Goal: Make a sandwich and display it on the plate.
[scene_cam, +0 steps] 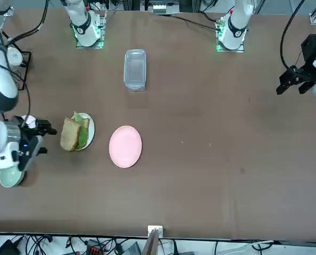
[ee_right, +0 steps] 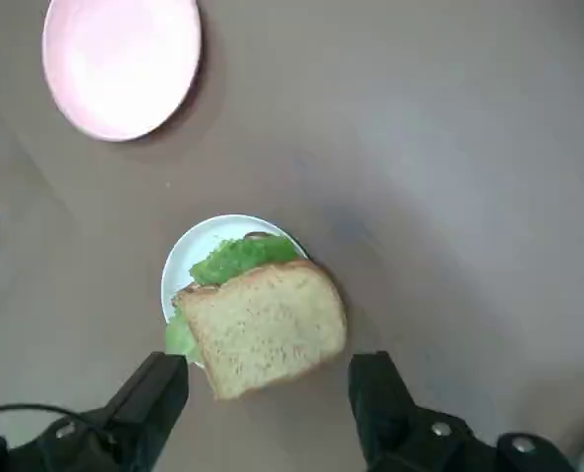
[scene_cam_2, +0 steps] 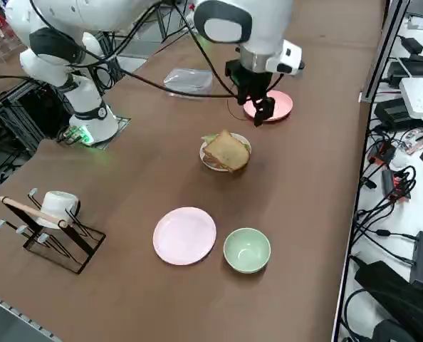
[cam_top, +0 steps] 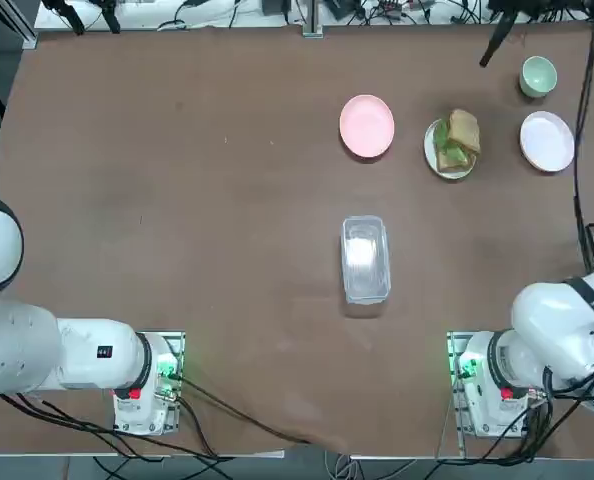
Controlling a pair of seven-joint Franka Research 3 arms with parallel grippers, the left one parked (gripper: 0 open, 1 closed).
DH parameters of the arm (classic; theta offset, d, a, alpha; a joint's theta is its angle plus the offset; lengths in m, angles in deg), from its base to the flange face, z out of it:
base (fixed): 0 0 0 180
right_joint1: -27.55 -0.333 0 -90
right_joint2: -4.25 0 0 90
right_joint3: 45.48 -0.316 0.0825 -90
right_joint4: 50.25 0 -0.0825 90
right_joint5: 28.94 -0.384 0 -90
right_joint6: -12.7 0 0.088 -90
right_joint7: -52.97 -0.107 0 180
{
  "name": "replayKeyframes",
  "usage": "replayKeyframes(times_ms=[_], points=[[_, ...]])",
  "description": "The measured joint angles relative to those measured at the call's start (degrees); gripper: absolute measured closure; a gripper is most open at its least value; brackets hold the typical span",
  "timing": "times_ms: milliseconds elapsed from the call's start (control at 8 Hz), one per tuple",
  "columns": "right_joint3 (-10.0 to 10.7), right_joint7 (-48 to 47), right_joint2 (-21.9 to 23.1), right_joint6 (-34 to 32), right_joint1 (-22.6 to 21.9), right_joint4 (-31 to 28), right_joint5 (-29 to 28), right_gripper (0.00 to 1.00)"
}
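1. Sandwich [ee_right: 272,334]: on the white plate [ee_right: 181,258], off-centre, bread over the rim. Probably light and soft; a hard pinch likely dents it.
2. Lettuce [ee_right: 238,258]: pokes out past the bread; looks floppy, slippery, likely to slide if the slices shift. Bad place to hold.
3. Best hold: crust edges, both slices together, low and gentle; top slice alone would probably peel off.
4. My right hand [ee_right: 271,362]: open, nothing between my fingers, near the sandwich.
5. Containers, left to right from overhead. Clear box [cam_top: 365,260]: contents, if any, I can't tell.
6. Pink plate [cam_top: 366,126]: bare.
7. White plate: bears the sandwich, some rim showing.
8. Green cup [cam_top: 538,76]: upright, nothing visible inside.
9. Spare plate [cam_top: 547,141]: pale, bare, near the cup.
10. Rack [scene_cam_2: 83,251]: holds a white mug [scene_cam_2: 58,206]; can't see inside.
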Motion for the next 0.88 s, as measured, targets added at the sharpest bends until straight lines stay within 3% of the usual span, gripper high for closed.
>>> replayKeyframes(times_ms=[500,875], points=[[-0.44,-14.06,6.83,-2.18,3.86,4.18,-0.1,0.0],[-1.32,-27.03,11.72,-2.28,3.11,4.1,-0.28,0.0]])
